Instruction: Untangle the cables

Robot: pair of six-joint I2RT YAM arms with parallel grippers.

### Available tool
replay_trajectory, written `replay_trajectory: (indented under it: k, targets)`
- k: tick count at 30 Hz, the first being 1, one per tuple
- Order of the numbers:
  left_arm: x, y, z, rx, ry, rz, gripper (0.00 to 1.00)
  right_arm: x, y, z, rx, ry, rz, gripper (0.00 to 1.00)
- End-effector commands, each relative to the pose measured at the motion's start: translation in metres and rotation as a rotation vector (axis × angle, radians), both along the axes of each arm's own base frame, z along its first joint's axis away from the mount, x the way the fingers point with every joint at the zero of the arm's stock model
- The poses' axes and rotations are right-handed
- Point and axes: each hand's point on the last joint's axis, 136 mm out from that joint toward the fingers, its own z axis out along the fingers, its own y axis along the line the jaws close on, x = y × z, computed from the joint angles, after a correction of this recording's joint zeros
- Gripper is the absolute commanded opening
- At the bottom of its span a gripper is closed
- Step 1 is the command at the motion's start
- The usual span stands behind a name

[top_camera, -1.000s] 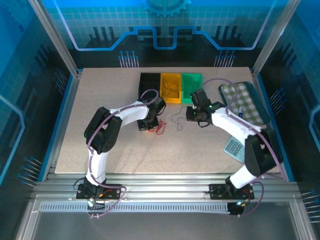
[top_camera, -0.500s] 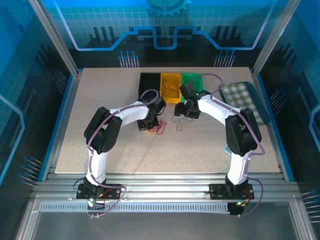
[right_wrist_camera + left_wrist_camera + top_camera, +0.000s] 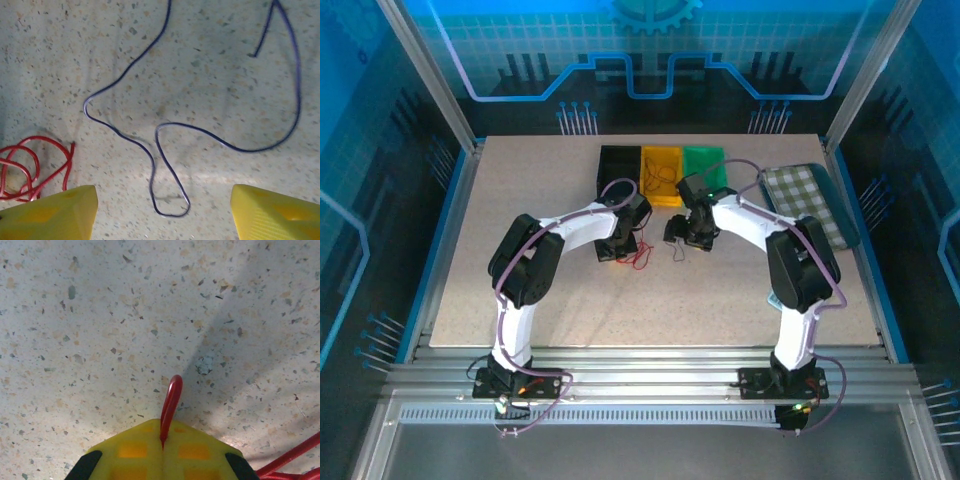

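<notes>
My left gripper (image 3: 623,243) is shut on the red cable (image 3: 640,258), just below the black bin. In the left wrist view the yellow pads (image 3: 125,450) meet on a short red cable loop (image 3: 171,397) standing over the table, with more red strands at the lower right. My right gripper (image 3: 162,214) hangs open low over the blue-purple cable (image 3: 152,160), whose bottom loop lies between the yellow fingers (image 3: 50,215), untouched. The red cable (image 3: 69,160) curls at that view's left. From above, the right gripper (image 3: 678,236) is just right of the left one. A dark thin cable (image 3: 660,182) lies in the yellow bin.
Black (image 3: 618,163), yellow (image 3: 665,160) and green (image 3: 708,160) bins stand in a row behind both grippers. A checkered tray (image 3: 815,205) sits at the right. A small pale card (image 3: 778,297) lies near the right arm's elbow.
The right arm has swung left from beside the checkered tray and now hangs over the blue-purple cable. The left arm has held still with the red cable.
</notes>
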Motion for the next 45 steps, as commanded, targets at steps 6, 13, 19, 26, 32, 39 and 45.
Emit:
replay_trajectory:
  k: [6,13,19,26,32,39,45]
  targets:
    - [-0.009,0.007,-0.007,0.016,0.041,0.012,0.00,0.032,0.020,-0.008,0.028,0.011,-0.051,0.74]
    - [-0.009,0.007,-0.007,0.018,0.040,0.010,0.00,0.046,0.013,-0.017,-0.134,0.015,-0.047,0.73]
    - [-0.008,0.008,-0.005,0.021,0.034,0.012,0.00,0.040,0.008,-0.033,-0.298,0.031,0.006,0.67]
    - [-0.010,0.010,-0.005,0.029,0.033,0.014,0.00,0.033,-0.003,-0.021,-0.311,-0.035,0.005,0.63]
    - [-0.009,0.009,-0.005,0.025,0.035,0.015,0.00,0.027,-0.014,-0.011,-0.342,-0.062,0.054,0.57]
    - [-0.008,0.006,-0.007,0.020,0.042,0.015,0.00,0.025,-0.025,-0.012,-0.365,-0.104,0.097,0.16]
    - [-0.008,0.007,-0.007,0.021,0.042,0.016,0.00,0.035,-0.019,0.006,-0.344,-0.188,0.186,0.00]
